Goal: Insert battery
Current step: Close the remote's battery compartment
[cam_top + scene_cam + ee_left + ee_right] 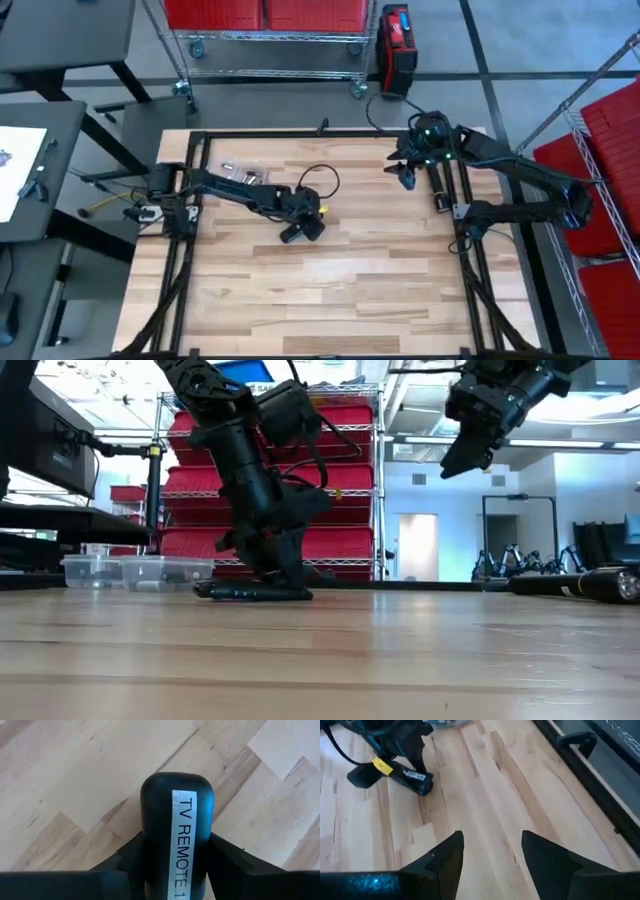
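Left gripper [175, 865] is squeezing a black TV remote [177, 830] between its two fingers, pressing it flat on the wooden table [350, 290] close to the middle, just toward 10 o'clock. Right gripper [492, 850] hangs up in the air with its fingers spread wide and holding nothing, out near 2 o'clock on the table. It looks like the remote is being held steady, so next the right gripper likely has to fetch a battery, and some can be seen in the clear plastic containers.
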{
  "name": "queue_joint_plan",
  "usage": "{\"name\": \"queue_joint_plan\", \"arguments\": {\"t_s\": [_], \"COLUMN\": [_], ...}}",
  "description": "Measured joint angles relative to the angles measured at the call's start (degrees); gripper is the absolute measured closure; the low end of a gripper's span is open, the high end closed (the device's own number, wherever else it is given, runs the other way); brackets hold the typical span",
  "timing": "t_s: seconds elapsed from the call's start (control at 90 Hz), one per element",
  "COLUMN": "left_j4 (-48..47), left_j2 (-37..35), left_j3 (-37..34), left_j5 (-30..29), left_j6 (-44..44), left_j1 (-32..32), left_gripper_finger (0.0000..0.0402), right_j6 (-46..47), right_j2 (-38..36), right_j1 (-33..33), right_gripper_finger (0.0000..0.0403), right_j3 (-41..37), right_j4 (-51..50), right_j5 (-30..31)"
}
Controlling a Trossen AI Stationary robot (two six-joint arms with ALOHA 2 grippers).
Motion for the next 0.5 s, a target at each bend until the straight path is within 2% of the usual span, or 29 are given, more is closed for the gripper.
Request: {"name": "queue_joint_plan", "arguments": {"t_s": [0.311,0.5], "left_j4": [-1.22,-2.49], "left_j2": [0.2,0.21], "left_j3": [0.02,0.02], "left_j5": [0.33,0.74], "left_j6": [0.45,0.34], "left_j1": [-0.24,-0.32], "left_gripper_finger": [0.0187,0.0178], "right_j6": [0.0,-0.01], "right_j2": [0.0,0.0], "right_j1": [1.07,1.07], "right_gripper_finger": [0.0214,0.0214], "right_j3": [-0.17,-0.17], "right_j4": [-0.12,-0.28], "right_j5": [0.02,0.0]}}
